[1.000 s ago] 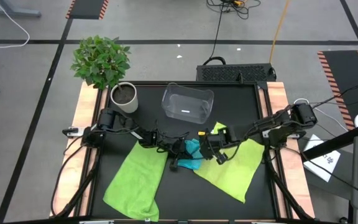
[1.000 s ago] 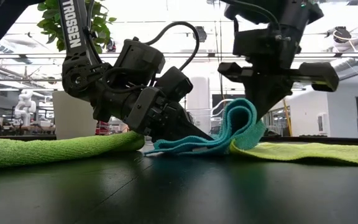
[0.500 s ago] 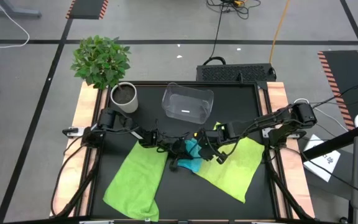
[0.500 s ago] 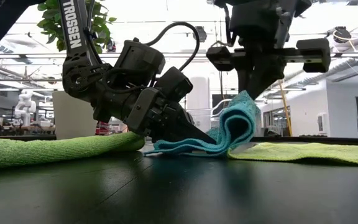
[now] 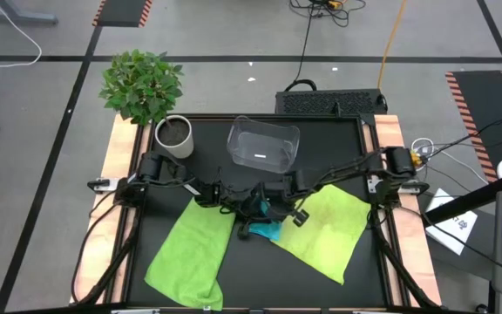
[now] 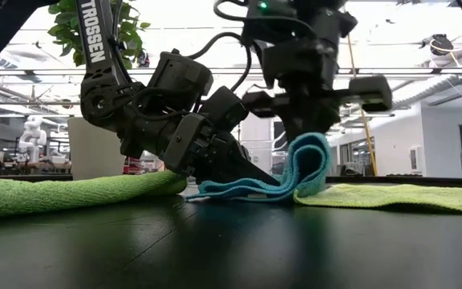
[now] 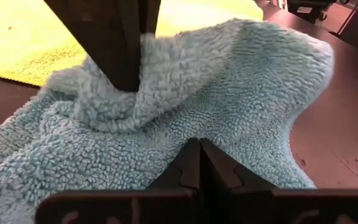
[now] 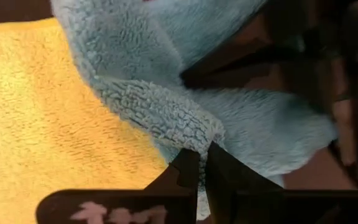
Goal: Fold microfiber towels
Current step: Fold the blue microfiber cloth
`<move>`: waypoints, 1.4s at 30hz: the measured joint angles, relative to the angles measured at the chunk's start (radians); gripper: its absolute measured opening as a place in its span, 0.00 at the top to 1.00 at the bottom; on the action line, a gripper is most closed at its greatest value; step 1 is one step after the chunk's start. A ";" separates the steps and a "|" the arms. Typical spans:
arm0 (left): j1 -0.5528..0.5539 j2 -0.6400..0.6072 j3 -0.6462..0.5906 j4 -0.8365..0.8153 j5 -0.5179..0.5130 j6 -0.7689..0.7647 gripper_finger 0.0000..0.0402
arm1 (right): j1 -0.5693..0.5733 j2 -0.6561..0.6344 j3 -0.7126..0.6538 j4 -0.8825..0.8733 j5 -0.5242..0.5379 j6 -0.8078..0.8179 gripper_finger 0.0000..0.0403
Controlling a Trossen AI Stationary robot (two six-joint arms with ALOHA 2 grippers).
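Both grippers, left point(image 6: 267, 178) and right point(image 6: 299, 140), were clamped on the blue towel's point(image 6: 295, 172) edges, folded over between green towels point(image 5: 194, 249)

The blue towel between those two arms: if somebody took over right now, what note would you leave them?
Left gripper: shut on the turquoise towel, pinning it low at the table.
Right gripper: shut on the same towel's raised edge, mid-fold.
Two lime-green towels lie flat, one on the left, one on the right, unfolded.
The clear bin sits behind.
Left: finish this fold, then both green ones.
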 joint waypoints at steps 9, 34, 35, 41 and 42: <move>-0.004 0.000 0.000 -0.005 -0.007 0.027 0.99 | -0.073 0.003 0.105 -0.034 -0.074 -0.037 0.99; -0.019 0.000 -0.002 0.000 -0.041 0.112 0.82 | -0.098 0.083 0.108 0.032 -0.157 -0.024 0.99; -0.020 0.000 -0.002 0.000 -0.045 0.112 0.81 | -0.098 0.082 0.108 0.032 -0.157 -0.023 0.99; -0.023 -0.001 -0.002 -0.001 -0.045 0.114 0.79 | -0.098 0.083 0.108 0.032 -0.158 -0.024 0.99; -0.024 -0.009 -0.002 -0.008 -0.044 0.116 0.79 | -0.098 0.082 0.108 0.032 -0.158 -0.024 0.99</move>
